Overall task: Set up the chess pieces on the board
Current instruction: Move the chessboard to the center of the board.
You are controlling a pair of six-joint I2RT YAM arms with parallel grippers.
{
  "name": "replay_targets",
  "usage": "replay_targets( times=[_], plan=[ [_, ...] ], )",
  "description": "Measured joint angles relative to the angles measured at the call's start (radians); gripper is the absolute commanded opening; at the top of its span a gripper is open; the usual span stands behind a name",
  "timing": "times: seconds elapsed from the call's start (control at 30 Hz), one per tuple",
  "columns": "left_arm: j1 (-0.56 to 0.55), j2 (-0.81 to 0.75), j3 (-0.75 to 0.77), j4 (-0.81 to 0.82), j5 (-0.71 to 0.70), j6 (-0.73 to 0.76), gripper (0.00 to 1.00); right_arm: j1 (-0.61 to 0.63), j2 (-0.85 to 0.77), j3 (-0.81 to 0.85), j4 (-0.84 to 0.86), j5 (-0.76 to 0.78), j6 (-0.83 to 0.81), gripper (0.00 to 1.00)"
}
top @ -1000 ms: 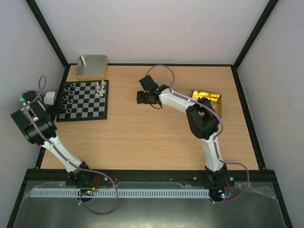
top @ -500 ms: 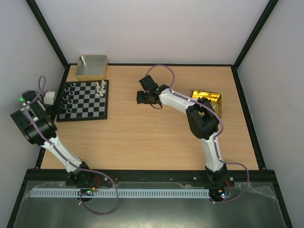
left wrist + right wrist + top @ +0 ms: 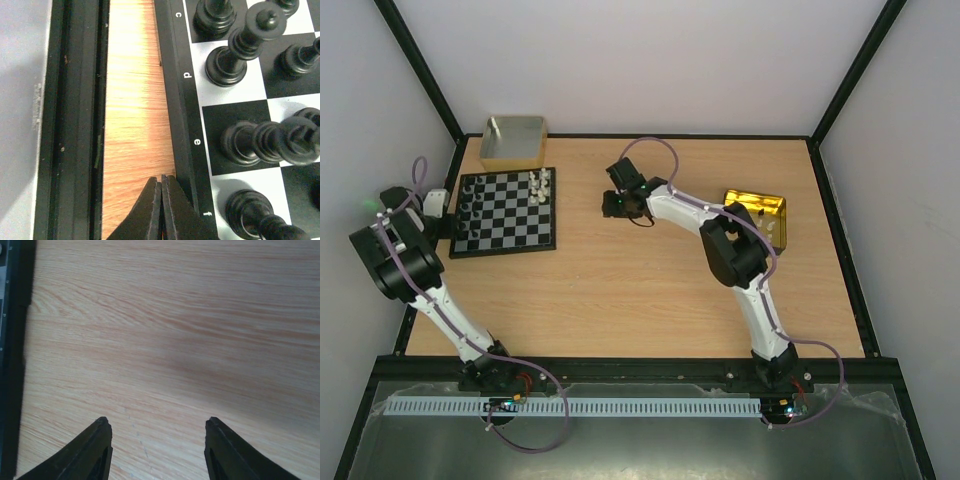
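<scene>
Wooden tabletop (image 3: 650,280): board (image 3: 505,210) bearing chess pieces (image 3: 470,205); left gripper (image 3: 161,179), jaws pinched together, just beside its left border, nearer; right gripper (image 3: 158,421), jaws parted and empty, off its right side.

bright, even light; soft shadows; nearest chess pieces (image 3: 272,142) blurred (left wrist view).

Robotics lab test cell, white enclosure walls (image 3: 650,60), black frame struts (image 3: 848,78), left arm (image 3: 445,320) and right arm (image 3: 760,310) mounted on black beam at wooden desk's front edge, slotted cable duct (image 3: 620,407).
</scene>
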Motion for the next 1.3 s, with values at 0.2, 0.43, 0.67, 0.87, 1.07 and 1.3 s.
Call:
replay_targets(
  times=[0.2,0.43,0.67,0.87,1.07,1.3],
  plan=[
    [-0.026,0.004,0.000,0.000,-0.001,-0.016,0.02,0.000,0.074,0.106,0.001,-0.016,0.011,0.32],
    [-0.044,0.022,0.020,-0.001,-0.004,-0.037,0.02,0.000,0.211,0.290,-0.001,-0.040,0.028,0.19],
    [-0.046,0.078,0.092,0.010,-0.016,-0.063,0.03,0.000,0.261,0.324,-0.005,-0.058,0.037,0.17],
    [-0.052,0.158,0.204,0.010,-0.014,-0.095,0.02,0.000,0.261,0.324,-0.004,-0.058,0.037,0.10],
    [-0.064,0.231,0.318,-0.015,0.008,-0.126,0.02,0.000,0.261,0.324,0.000,-0.062,0.039,0.02],
    [-0.100,0.269,0.378,-0.046,0.041,-0.151,0.02,0.000,0.263,0.324,0.002,-0.077,0.044,0.02]
  ],
)
